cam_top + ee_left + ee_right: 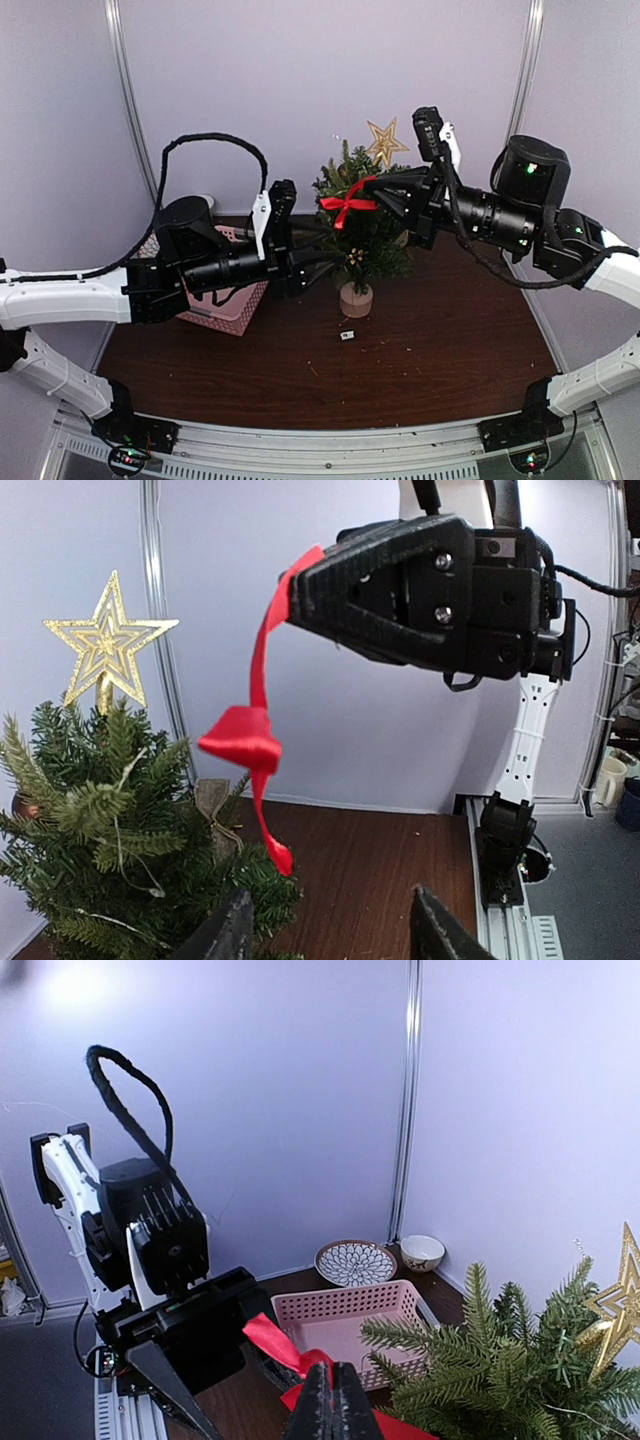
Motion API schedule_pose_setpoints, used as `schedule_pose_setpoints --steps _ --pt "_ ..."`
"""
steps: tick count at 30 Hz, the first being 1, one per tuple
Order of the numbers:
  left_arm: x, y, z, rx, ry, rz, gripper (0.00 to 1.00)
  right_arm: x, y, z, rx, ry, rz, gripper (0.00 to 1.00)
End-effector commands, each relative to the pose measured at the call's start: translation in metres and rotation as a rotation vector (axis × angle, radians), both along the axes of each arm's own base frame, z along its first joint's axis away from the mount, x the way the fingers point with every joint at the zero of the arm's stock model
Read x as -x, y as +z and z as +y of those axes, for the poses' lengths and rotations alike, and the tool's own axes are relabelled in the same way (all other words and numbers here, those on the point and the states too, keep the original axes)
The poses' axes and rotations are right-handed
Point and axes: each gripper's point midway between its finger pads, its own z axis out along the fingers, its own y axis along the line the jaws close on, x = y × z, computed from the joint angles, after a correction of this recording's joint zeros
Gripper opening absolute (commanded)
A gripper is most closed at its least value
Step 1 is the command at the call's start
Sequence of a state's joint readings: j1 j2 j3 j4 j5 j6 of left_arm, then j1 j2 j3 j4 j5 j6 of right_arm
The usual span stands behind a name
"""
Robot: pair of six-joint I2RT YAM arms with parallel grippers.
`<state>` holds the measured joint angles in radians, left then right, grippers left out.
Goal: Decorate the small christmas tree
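Observation:
The small christmas tree (365, 235) stands mid-table on a pale stump (356, 298), with a gold star (383, 141) on top. A red ribbon bow (348, 204) hangs beside its upper left branches, and my right gripper (378, 188) is shut on one tail. In the right wrist view the shut fingers (338, 1402) pinch the ribbon (278, 1344). My left gripper (322, 252) sits low at the tree's left side. In the left wrist view its fingers (227, 935) stand open and hold nothing, below the hanging bow (243, 738) and beside the tree (95, 830).
A pink basket (236, 304) sits under the left arm at the left of the table. A patterned plate (356, 1262) and a small bowl (421, 1252) stand by the back wall. A small white scrap (346, 335) lies in front of the stump. A burlap bow (214, 802) hangs on the tree.

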<state>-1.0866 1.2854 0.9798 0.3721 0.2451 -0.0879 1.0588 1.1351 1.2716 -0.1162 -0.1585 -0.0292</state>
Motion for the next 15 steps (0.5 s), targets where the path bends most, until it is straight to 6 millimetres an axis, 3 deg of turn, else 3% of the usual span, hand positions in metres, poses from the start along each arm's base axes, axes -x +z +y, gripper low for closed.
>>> schedule_pose_setpoints --steps 1,6,9,12,15 --pt "0.001 0.035 -0.002 0.178 0.015 -0.028 0.53 0.008 0.009 0.006 -0.053 0.052 0.001 0.00" --pt "-0.005 0.043 -0.001 0.239 0.049 -0.032 0.44 0.012 0.009 0.008 -0.072 0.078 0.035 0.00" --pt "-0.003 0.047 0.002 0.264 0.044 -0.048 0.26 0.014 0.006 0.007 -0.069 0.086 0.042 0.00" --pt "-0.001 0.050 0.005 0.258 0.049 -0.063 0.00 0.015 0.004 0.004 -0.068 0.083 0.043 0.00" --pt "0.004 0.049 0.007 0.207 0.036 -0.084 0.00 0.016 -0.002 -0.002 -0.053 0.072 0.051 0.00"
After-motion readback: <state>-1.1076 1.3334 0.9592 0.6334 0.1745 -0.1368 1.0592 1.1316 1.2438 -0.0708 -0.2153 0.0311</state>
